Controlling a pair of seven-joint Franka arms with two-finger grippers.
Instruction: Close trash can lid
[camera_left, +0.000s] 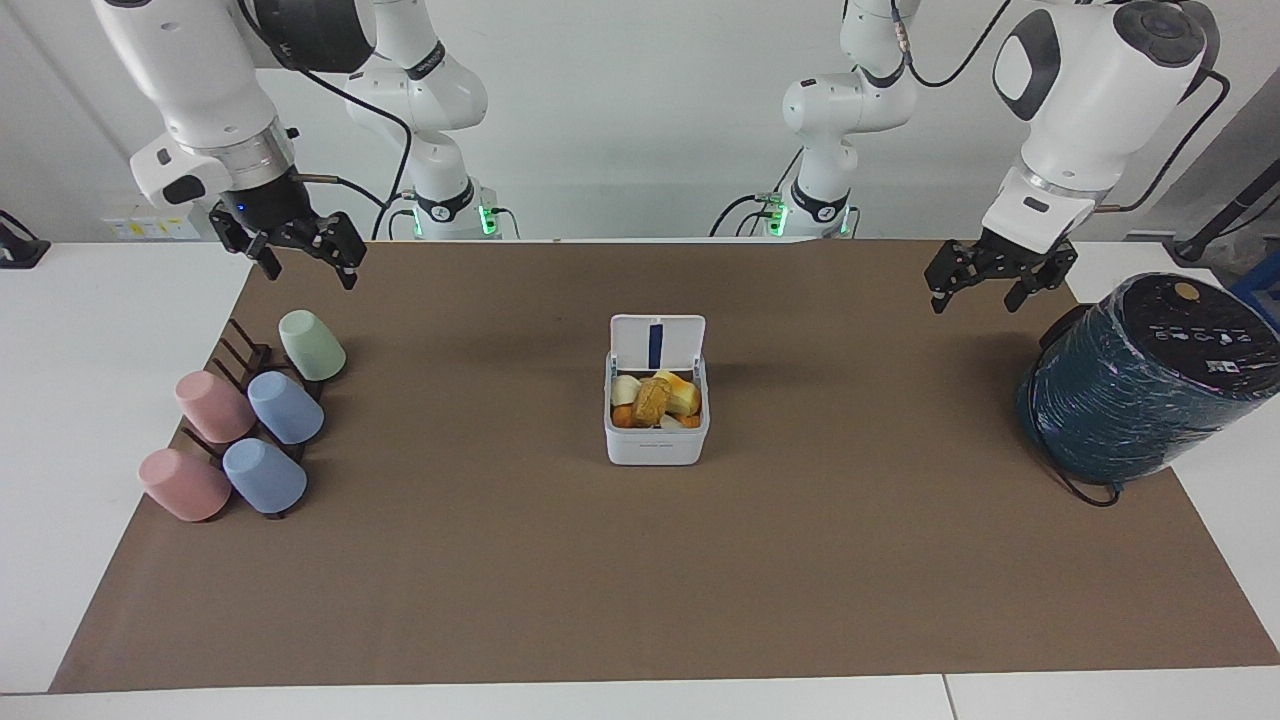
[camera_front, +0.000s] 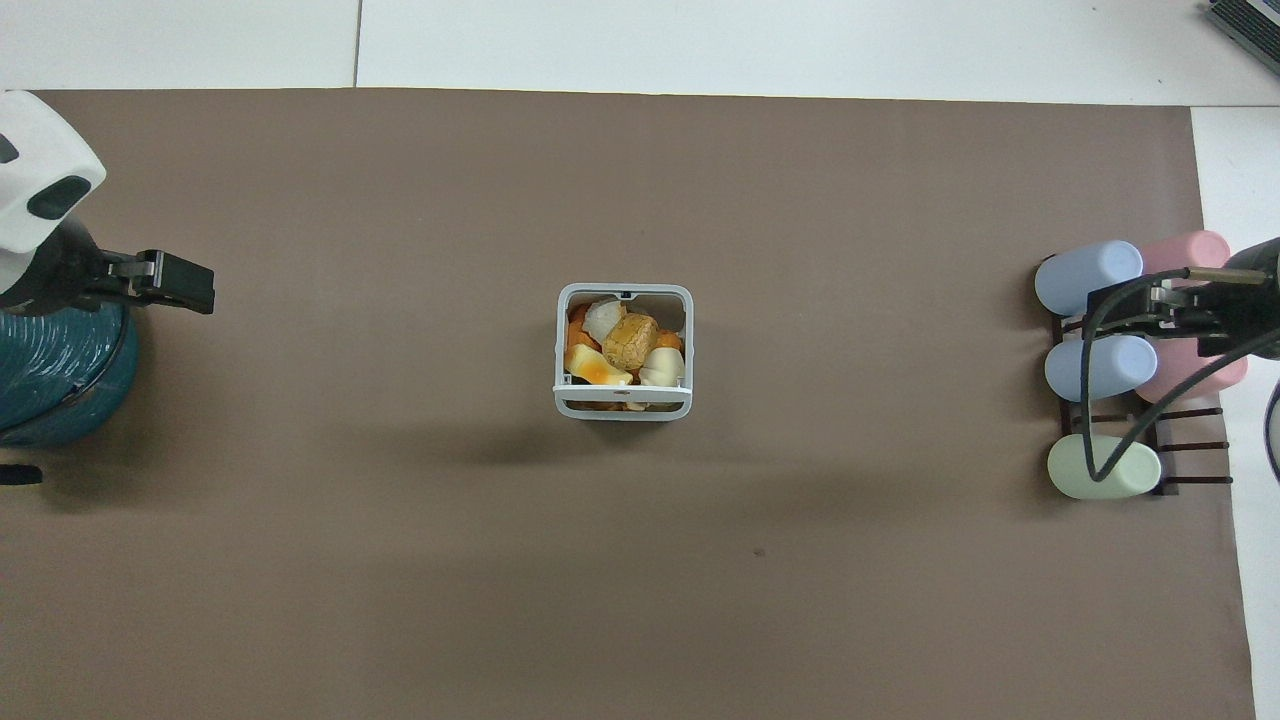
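Note:
The trash can is a small white square box in the middle of the brown mat, filled with food scraps; it also shows in the overhead view. Its lid stands upright and open on the side nearer to the robots, with the blue strip showing; in the overhead view the lid is seen edge-on. My left gripper is open and empty, raised over the mat beside the teal cylinder. My right gripper is open and empty, raised over the cup rack. Both are well apart from the trash can.
A large dark teal cylinder with a black top stands upright at the left arm's end of the table. A dark rack with several pastel cups, such as the green cup, stands at the right arm's end.

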